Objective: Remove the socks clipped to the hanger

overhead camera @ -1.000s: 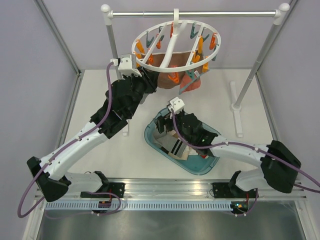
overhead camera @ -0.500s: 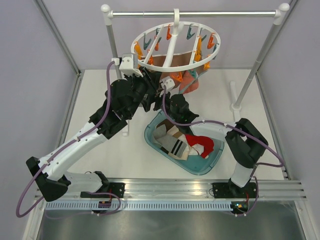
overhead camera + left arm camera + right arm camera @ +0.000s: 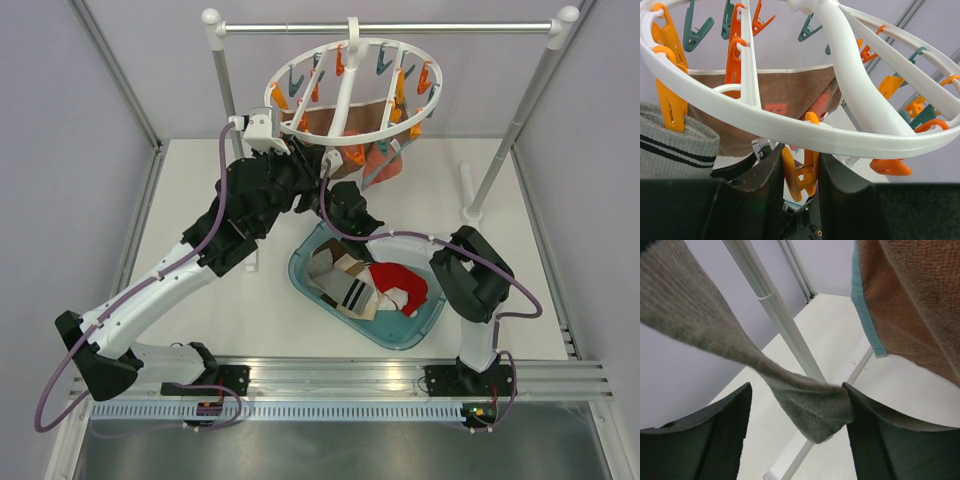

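The white ring hanger (image 3: 345, 135) hangs from the rail, with orange and teal clips. My left gripper (image 3: 801, 175) is raised to its near rim and shut on an orange clip (image 3: 799, 176). Beside it, another orange clip (image 3: 670, 102) holds a grey sock with dark stripes (image 3: 675, 147). My right gripper (image 3: 796, 390) is open under the hanger. The toe of a grey sock (image 3: 812, 407) hangs between its fingers and touches the right finger (image 3: 875, 440). A red sock (image 3: 400, 285) and a striped sock (image 3: 350, 292) lie in the teal basin (image 3: 300, 270).
A brown cloth (image 3: 775, 97) and a coral cloth with a teal edge (image 3: 910, 300) hang from the hanger's far side. The metal rail (image 3: 390, 28) stands on white posts, one (image 3: 775, 315) close by my right gripper. Both arms crowd under the ring (image 3: 335, 185).
My right arm has moved from over the basin to under the hanger, leaving the red sock in the basin. My left gripper has stayed at the ring.
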Robot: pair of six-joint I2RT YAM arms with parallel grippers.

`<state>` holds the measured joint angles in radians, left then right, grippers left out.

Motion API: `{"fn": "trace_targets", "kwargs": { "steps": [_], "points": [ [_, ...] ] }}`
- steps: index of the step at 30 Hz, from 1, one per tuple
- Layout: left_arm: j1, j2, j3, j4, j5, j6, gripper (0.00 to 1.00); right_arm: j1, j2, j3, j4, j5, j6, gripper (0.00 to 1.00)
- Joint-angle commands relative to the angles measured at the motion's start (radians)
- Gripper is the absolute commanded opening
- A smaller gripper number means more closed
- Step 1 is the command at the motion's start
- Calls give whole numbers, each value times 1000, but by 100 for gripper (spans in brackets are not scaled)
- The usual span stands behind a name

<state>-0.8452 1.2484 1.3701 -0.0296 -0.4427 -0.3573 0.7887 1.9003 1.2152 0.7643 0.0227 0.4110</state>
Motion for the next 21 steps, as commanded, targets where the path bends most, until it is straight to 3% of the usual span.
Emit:
{"fn": "trace_targets", "kwargs": {
  "steps": [1, 5, 6, 9, 12, 15, 21],
  "points": [
    [-5, 9, 41, 11, 6, 26, 2, -2, 16, 6, 116, -45, 89, 71],
    [-5, 11, 40, 11, 4, 27, 2, 0, 0, -39, 136, -32, 100, 49],
    [-5, 13, 40, 11, 2, 27, 2, 0, -4, -49, 141, -29, 101, 38],
    [-6, 14, 38, 11, 5, 27, 2, 0, -32, -92, 153, -8, 101, 16],
    [-5, 14, 34, 11, 2, 29, 2, -2, -69, -138, 161, 3, 95, 2],
    [-5, 11, 23, 11, 2, 32, 5, 0, -113, -192, 165, 10, 88, 1],
    [-6, -23, -22, 11, 30, 21, 37, 0, -231, -281, 133, 34, 51, 1]
  ]
}}
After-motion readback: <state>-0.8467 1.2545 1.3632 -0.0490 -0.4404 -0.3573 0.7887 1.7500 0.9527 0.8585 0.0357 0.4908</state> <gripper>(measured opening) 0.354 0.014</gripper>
